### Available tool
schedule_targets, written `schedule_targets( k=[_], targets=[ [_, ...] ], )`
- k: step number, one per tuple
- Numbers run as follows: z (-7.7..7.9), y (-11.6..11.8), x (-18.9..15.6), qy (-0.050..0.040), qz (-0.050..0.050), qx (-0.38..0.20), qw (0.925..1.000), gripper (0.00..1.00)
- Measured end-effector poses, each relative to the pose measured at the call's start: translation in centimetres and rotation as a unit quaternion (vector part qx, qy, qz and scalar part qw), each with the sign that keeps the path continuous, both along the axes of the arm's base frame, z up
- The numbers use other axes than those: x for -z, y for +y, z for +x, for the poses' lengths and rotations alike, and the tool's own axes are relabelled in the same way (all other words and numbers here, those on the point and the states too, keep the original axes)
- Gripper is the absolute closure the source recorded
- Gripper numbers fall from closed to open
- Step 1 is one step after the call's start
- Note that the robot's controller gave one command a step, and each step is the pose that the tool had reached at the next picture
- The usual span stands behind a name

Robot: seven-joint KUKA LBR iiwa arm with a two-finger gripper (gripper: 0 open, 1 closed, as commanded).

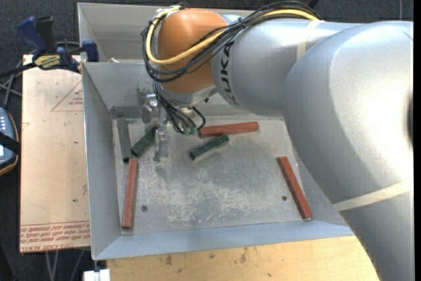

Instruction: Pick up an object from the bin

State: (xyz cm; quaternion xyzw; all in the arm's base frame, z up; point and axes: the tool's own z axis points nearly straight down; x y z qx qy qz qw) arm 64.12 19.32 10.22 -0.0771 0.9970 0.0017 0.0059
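My gripper hangs under the orange wrist cover, low over the left half of the bin floor. Just to its left lies a short dark green block, tilted and close against the gripper. Another dark green block rests a little to the right. Behind that one, a red stick lies crosswise on the floor. Nothing shows between the gripper's tips.
A straight dark green-grey block lies along the left wall. One red stick lies at the front left and another at the front right. The arm covers the bin's back right part.
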Motion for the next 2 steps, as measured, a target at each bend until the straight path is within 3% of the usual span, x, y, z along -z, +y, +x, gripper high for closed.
schedule_targets(
  k=[1,2],
  targets=[
    [0.57,1.41,3.10,0.0030,-0.002,-0.232,0.9727,1.00],
    [0.57,1.41,3.11,0.0030,-0.002,-0.232,0.9727,1.00]
  ],
)
